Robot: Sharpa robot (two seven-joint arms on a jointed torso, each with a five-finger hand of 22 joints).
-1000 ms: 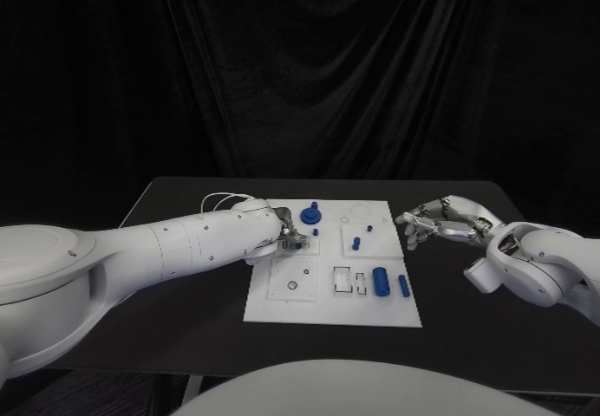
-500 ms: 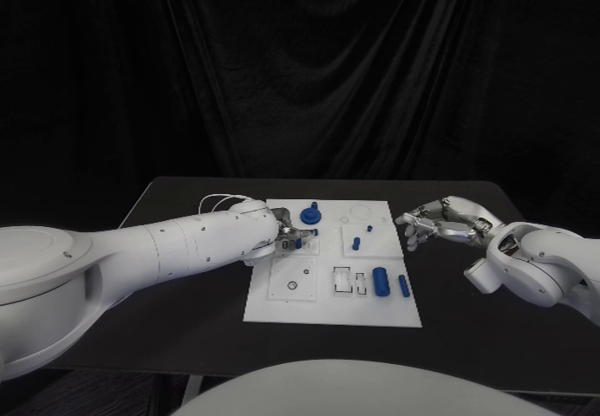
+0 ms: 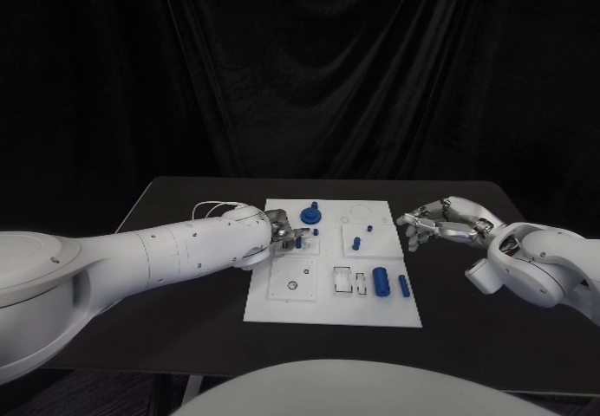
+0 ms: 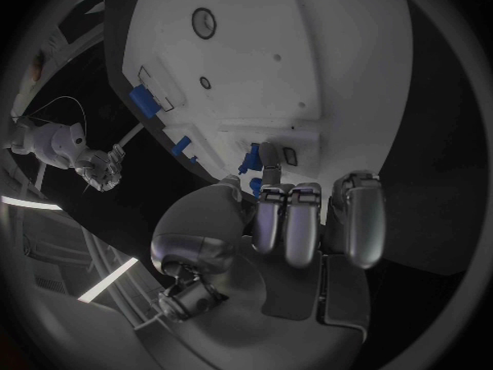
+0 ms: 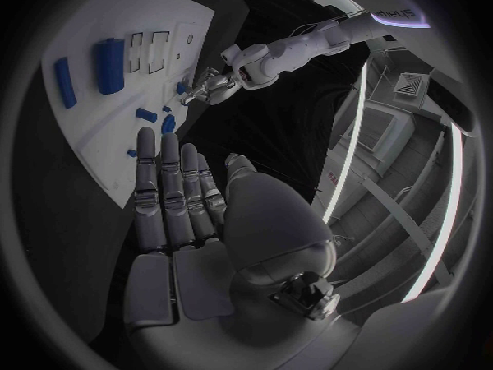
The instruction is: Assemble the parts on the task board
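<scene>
L hand (image 3: 283, 236) is set on task board (image 3: 328, 303) upper-left w/ fingers on a small blue part (image 4: 250, 158); whether it's gripped can't be told. R hand (image 3: 438, 221) is held off board's right edge, fingers apart, nothing grasped. No writing readable.

The left silver hand (image 3: 285, 236) crowds the flat white task board's (image 3: 328, 303) far-left corner; the black bench (image 3: 175, 208) lies bare beside the board, right silver hand (image 3: 438, 222) hovering apart.

L hand (image 3: 283, 234) fingertips' grip too small to tell.
</scene>
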